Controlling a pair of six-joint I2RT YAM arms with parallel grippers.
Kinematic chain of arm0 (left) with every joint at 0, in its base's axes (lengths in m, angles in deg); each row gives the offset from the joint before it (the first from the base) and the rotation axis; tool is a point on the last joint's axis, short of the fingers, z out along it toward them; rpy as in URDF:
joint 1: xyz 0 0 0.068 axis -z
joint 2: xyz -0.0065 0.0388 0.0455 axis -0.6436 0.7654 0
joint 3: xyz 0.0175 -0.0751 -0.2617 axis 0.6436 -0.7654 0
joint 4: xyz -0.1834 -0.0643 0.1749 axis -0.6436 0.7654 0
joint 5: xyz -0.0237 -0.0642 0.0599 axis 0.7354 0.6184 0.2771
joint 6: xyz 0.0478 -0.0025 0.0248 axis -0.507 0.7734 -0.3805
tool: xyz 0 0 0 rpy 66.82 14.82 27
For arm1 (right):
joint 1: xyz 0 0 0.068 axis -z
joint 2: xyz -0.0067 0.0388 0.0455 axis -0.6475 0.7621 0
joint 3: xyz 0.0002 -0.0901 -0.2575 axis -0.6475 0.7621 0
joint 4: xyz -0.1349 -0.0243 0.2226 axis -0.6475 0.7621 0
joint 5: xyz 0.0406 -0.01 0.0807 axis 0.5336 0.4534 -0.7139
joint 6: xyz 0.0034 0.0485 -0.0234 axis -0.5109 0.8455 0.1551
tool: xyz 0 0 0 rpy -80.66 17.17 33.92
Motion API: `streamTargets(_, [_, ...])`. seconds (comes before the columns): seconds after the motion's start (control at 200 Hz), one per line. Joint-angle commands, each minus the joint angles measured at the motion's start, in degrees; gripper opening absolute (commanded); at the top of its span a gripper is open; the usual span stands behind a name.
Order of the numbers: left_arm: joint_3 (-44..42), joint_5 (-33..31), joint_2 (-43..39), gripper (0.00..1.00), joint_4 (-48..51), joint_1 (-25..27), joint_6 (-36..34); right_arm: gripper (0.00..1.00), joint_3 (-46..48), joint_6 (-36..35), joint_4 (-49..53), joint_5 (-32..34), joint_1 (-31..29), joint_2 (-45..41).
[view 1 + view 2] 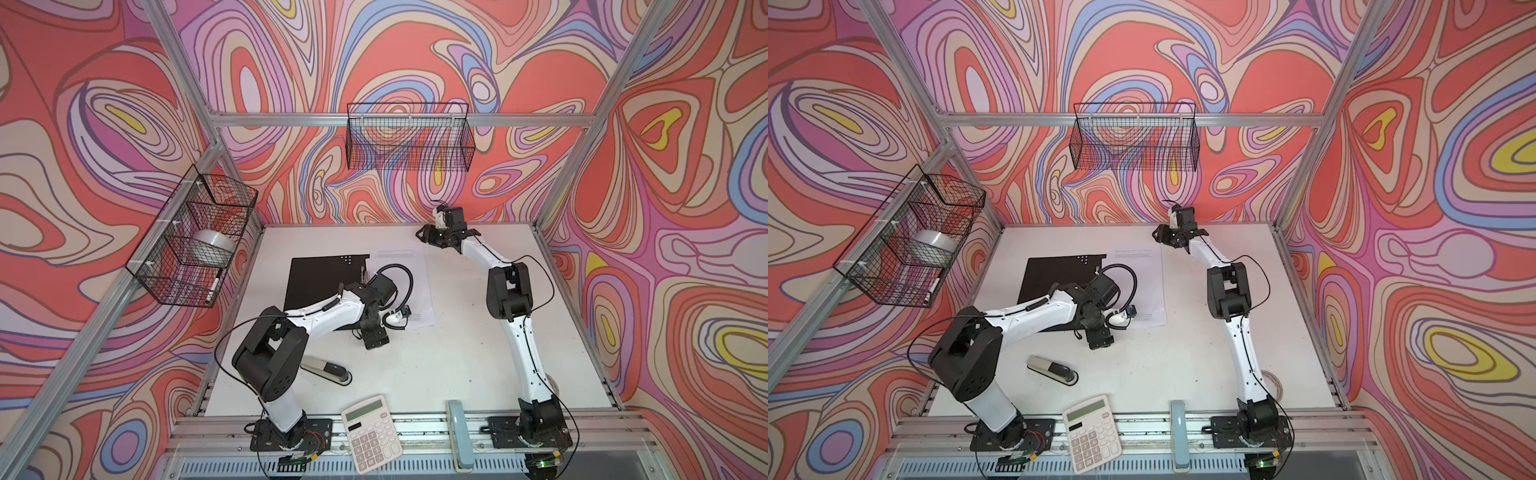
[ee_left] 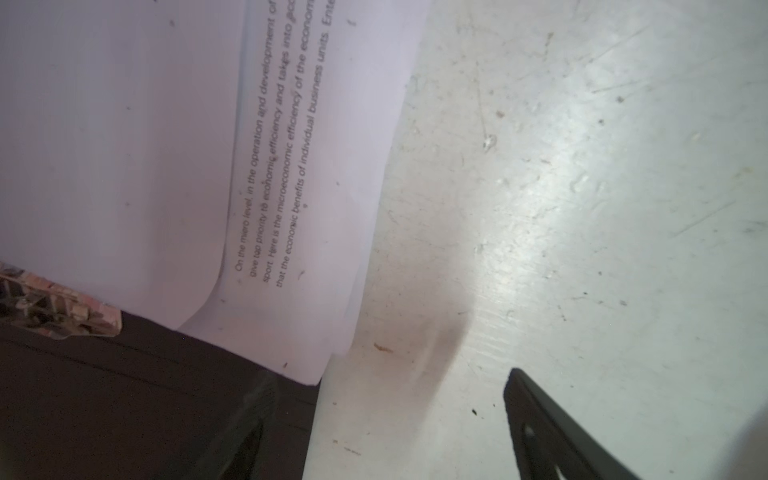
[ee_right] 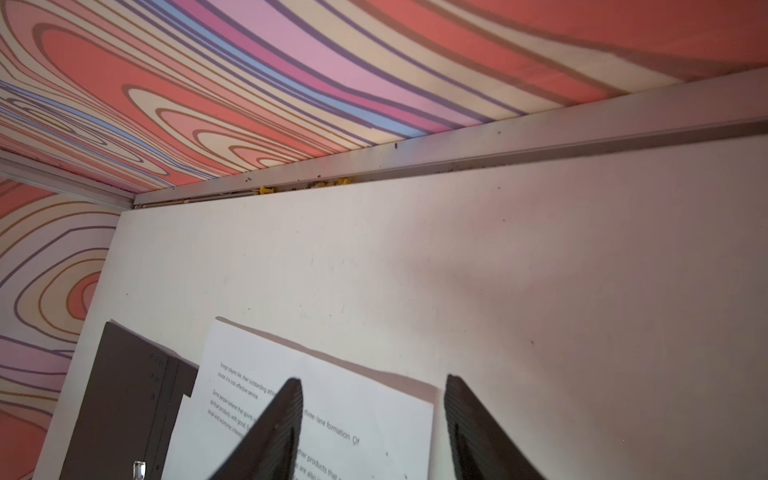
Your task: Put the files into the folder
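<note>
The folder [image 1: 322, 282] lies open on the white table, black inside up; it also shows in a top view [image 1: 1054, 282]. The files [image 1: 409, 282] are white printed sheets lying on the folder's right half, and they show in the other views too [image 1: 1142, 286] [image 2: 174, 145] [image 3: 340, 399]. My left gripper [image 1: 376, 340] [image 1: 1100, 337] hovers open at the near corner of the files [image 2: 386, 415], one finger over the black folder [image 2: 124, 395] and one over bare table. My right gripper [image 1: 422, 239] [image 1: 1158, 235] stands open over the far right corner of the files [image 3: 374, 386], holding nothing.
A stapler [image 1: 328, 370] lies near the left arm's base. A calculator [image 1: 372, 432] and a pale blue bar [image 1: 459, 432] rest on the front rail. Wire baskets hang on the back wall [image 1: 409, 137] and the left wall [image 1: 195, 237], the latter holding a tape roll [image 1: 212, 245].
</note>
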Motion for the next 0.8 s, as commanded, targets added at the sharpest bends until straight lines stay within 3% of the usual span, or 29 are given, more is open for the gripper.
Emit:
streamTargets(0.0, [0.34,-1.05,1.98,0.86,-0.88,1.32,-2.30,0.57,-3.50,1.10,-0.40,-4.71,0.83,3.86])
streamTargets(0.31, [2.41,-1.17,5.24,0.85,-1.69,1.73,-2.52,0.57,-12.55,0.93,4.30,-11.75,2.93,10.26])
streamTargets(0.791, [4.78,-4.11,9.26,0.85,-5.53,1.73,-1.38,0.55,-13.85,-1.20,8.28,-23.18,3.13,12.84])
